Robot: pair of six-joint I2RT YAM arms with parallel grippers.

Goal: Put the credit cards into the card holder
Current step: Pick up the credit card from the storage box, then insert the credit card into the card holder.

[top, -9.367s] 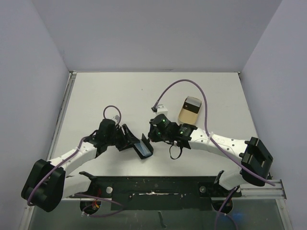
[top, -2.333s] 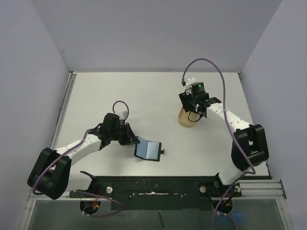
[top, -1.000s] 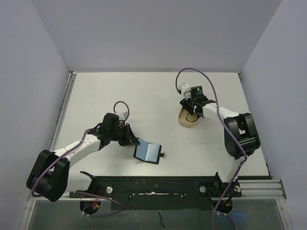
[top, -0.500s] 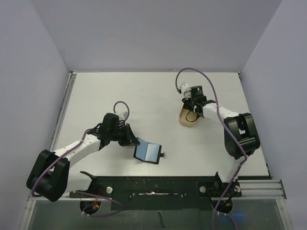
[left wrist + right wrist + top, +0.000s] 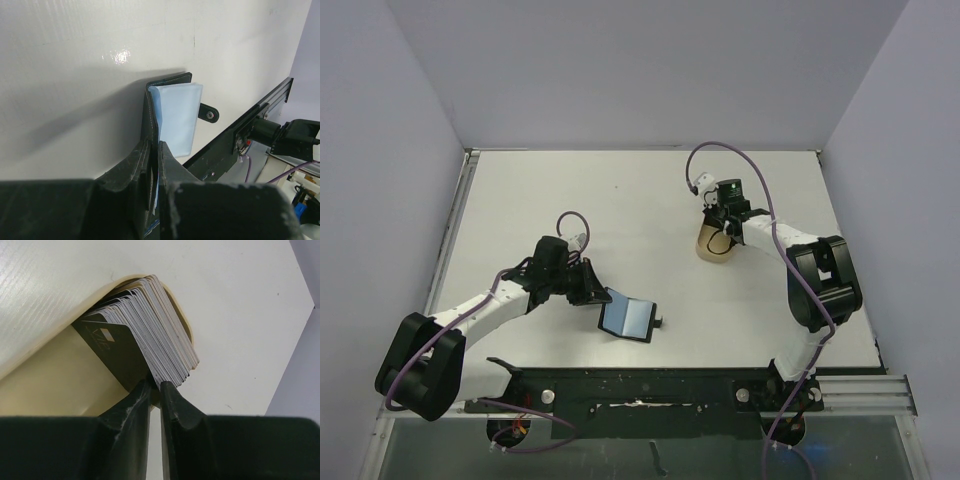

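Observation:
The card holder lies open on the table as a black bifold with bluish-grey panels and a snap tab. My left gripper is shut on its left flap, the flap's edge pinched between the fingers. The credit cards stand as a stack on edge in a beige oval tray, a dark card at the front. My right gripper reaches down into the tray. Its jaws are closing on the lower corner of the front cards.
The beige tray wall curves round the left of the stack. A black rail runs along the table's near edge, close in front of the card holder. Purple cables loop above both arms.
My right gripper's jaws are closing on the front of the card stack. The left arm and the card holder have not moved.

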